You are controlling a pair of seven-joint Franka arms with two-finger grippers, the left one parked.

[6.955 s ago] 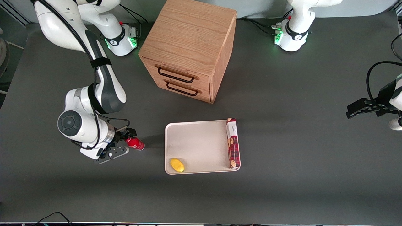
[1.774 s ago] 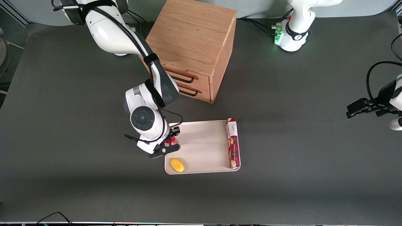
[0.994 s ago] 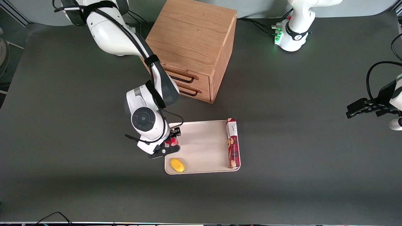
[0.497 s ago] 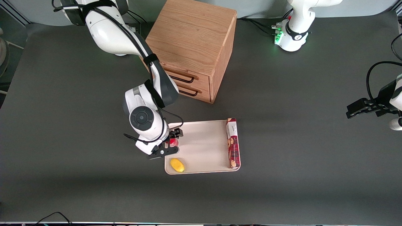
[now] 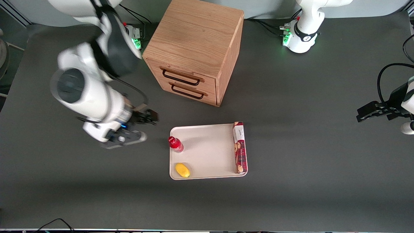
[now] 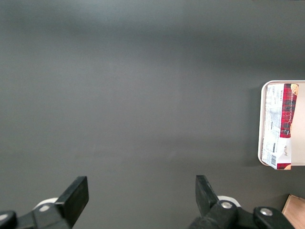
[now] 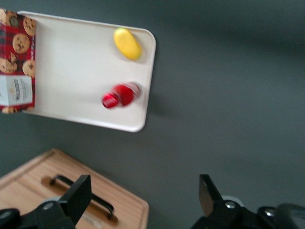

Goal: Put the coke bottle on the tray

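The small red coke bottle (image 5: 175, 144) stands upright on the off-white tray (image 5: 210, 152), close to the rim at the working arm's end. The right wrist view looks down on the coke bottle (image 7: 120, 95) and the tray (image 7: 71, 71) from well above. My gripper (image 5: 142, 127) hangs open and empty over the bare table, off the tray toward the working arm's end and apart from the bottle. Nothing sits between the dark fingers of the gripper (image 7: 144, 191).
A yellow lemon (image 5: 182, 170) lies in the tray's corner nearest the front camera, beside the bottle. A long red cookie box (image 5: 240, 147) lies along the tray's rim at the parked arm's end. A wooden drawer cabinet (image 5: 194, 42) stands farther from the camera than the tray.
The gripper let go of the coke bottle on the tray, opened, then rose and drew away fast toward the working arm's end. The bottle stays standing on the tray.
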